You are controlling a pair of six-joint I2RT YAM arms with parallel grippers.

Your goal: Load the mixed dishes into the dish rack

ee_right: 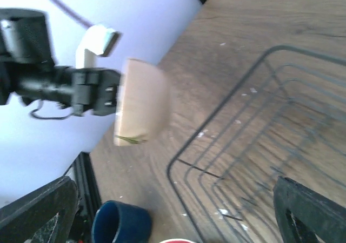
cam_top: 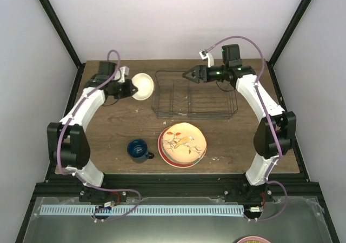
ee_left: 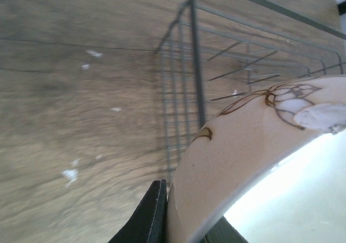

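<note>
my left end effector (cam_top: pixel 128 87) is pinching the rim of the small cream bowl (cam_top: pixel 142 85), closed down to the thickness of the wall, one dark finger (ee_left: pixel 148 216) showing against the outside. it is holding the bowl lifted off the counter (cam_top: pixel 108 129) toward the far left corner, just beside the left end of the dish rack (cam_top: pixel 194 117) and apart from the wire. my right end effector (cam_top: pixel 189 74) is hanging spread wide and empty over the rack's far side.

i am judging this to be the carry step for the first dish. the rack is looking empty, while the dark blue mug (cam_top: pixel 138 148) and the stack of plates (cam_top: pixel 182 143) are waiting nearer the near edge. the next move is calling for a short shift toward the right edge, clearing the rack's low side, then closing my right gripper on the bowl before the left lets go.

the bowl's mouth is facing mostly upward, somewhat tipped. being round, it has no long axis. the rack's long axis is running along the far edge.
</note>
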